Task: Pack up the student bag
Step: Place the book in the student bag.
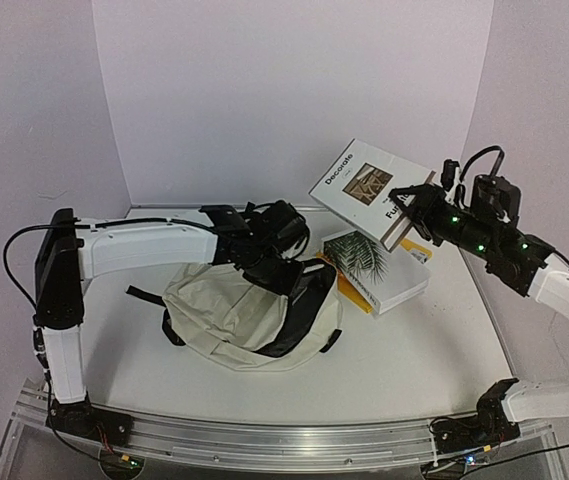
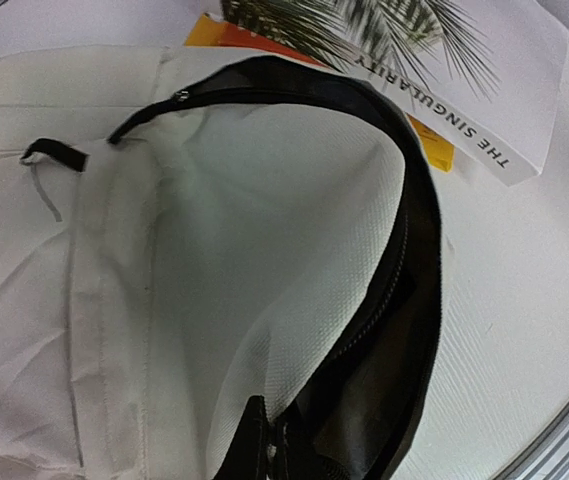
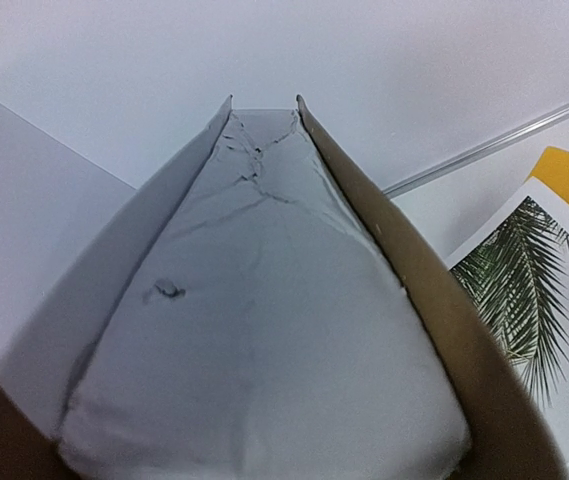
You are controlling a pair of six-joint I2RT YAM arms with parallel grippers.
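Closely under the left hand lies the student bag.

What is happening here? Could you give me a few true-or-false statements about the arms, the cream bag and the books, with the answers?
1. The right gripper holds a white paperback book titled Decorate up off the white table. True.
2. The cream soft fabric backpack is zipped shut. False: its mouth gapes, showing black lining.
3. The white book with the green palm-leaf cover is inside the backpack. False: it lies on the table beside the backpack, on top of a yellow-orange book.
4. The left gripper is closed at the backpack's opening. True.
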